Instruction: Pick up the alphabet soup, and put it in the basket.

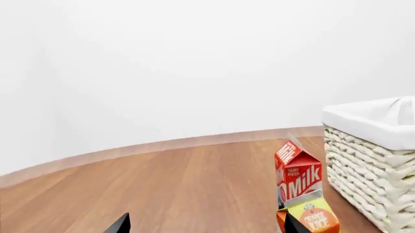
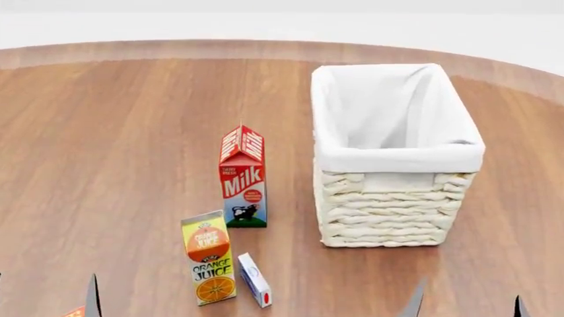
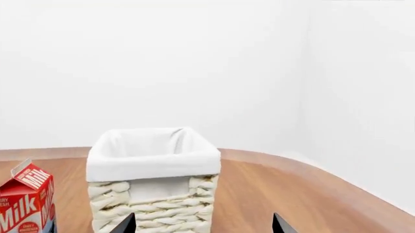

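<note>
Both pincers (image 3: 202, 224) stood open and empty, clear of the basket (image 2: 397, 158) at right of frame; no soup can showed.

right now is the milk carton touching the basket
Apart. The head view shows a plain strip of bare wooden floor between the milk carton and the woven wall of the basket; the carton stands upright to the basket's left.

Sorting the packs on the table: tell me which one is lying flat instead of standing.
The small white box beside the orange juice carton lies flat; that carton and the milk carton stand upright.
</note>
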